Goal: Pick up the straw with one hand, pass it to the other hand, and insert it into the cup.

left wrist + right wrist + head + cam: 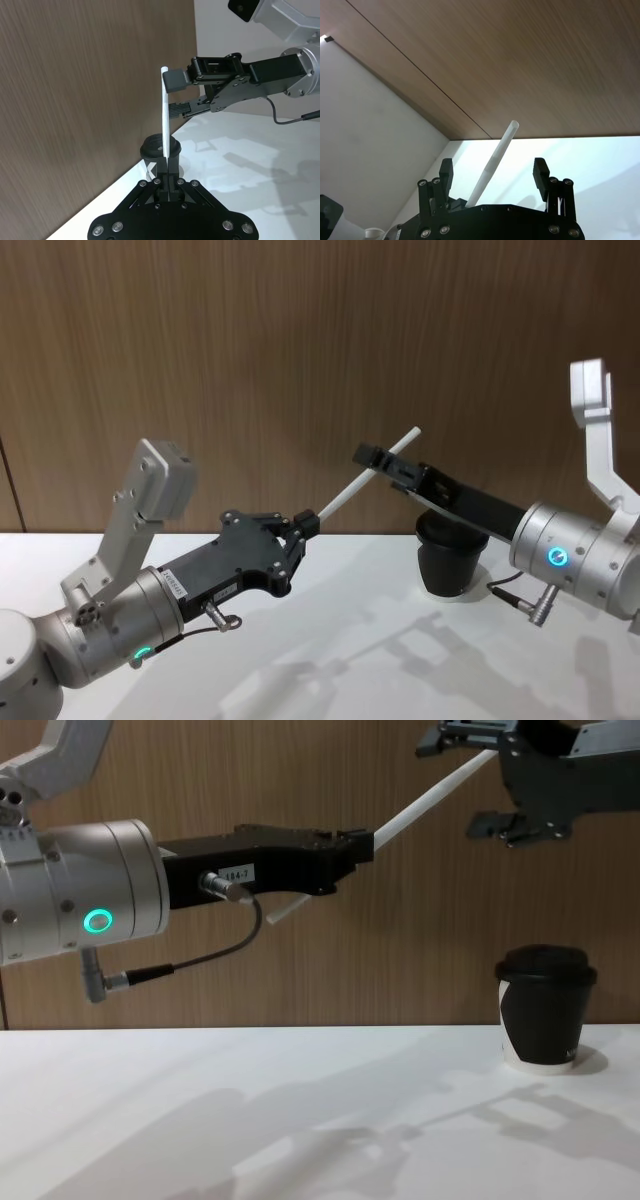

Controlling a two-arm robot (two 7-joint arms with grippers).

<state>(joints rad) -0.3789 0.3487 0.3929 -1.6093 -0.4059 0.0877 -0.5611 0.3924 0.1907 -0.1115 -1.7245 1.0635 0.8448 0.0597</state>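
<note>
Cup (447, 558) (lidded) at 4 o'clock on white table (350, 640); wood wall (250, 360) behind. Left gripper (305, 523) clamps straw (365, 480); right gripper (493, 169) spread around it.

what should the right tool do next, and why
Probably close the right tool on the straw. It stands open on either side of the straw's upper end, while the left tool grips the lower end, so the handover looks lined up but not yet made.
</note>
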